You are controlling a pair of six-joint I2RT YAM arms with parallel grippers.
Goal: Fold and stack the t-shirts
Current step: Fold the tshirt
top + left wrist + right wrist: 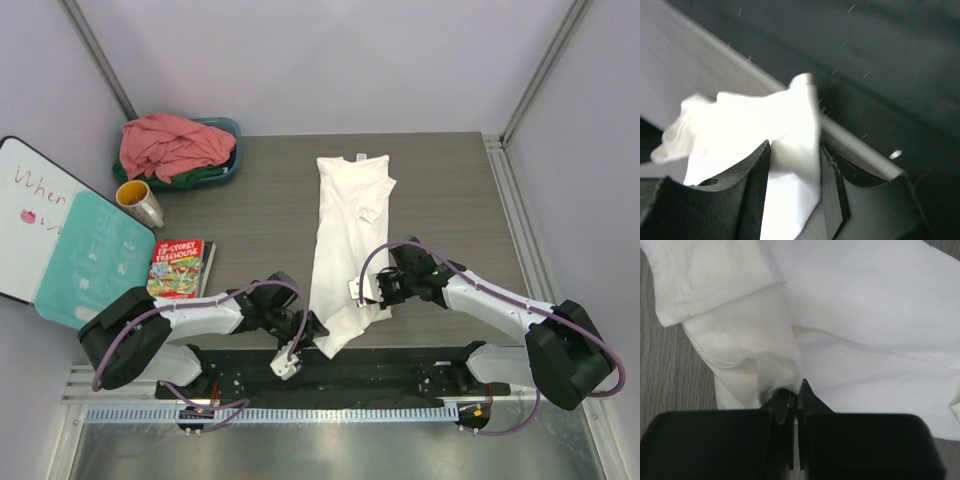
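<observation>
— Grey wood-grain worktop (440, 190), pale walls around it. What lies there, seen from above?
— A white soft-cloth t-shirt (345, 220) lies mid-worktop as a long narrow strip, lightly rumpled, collar away from the arms. A crumpled salmon-pink shirt (170, 145) is heaped over a dark green shirt (205, 178) in the teal plastic basin (232, 130) at the far left.
— And the arms?
— The left pincer (310, 335) is at the strip's near corner and the right pincer (368, 292) is at its right edge. From up there the jaws are too small to read.
— Left wrist view?
— Blurred. Matte black fingers (752, 190) stand apart with bunched white cloth filling the gap. Whether they squeeze it, I cannot tell. Beyond run the worktop's pale edge and a dark mat (880, 60).
— Right wrist?
— Sharp. A stitched hem and soft creases show, with the right pincer clenched on a fold of the white t-shirt. The cloth runs off the frame on three sides.
</observation>
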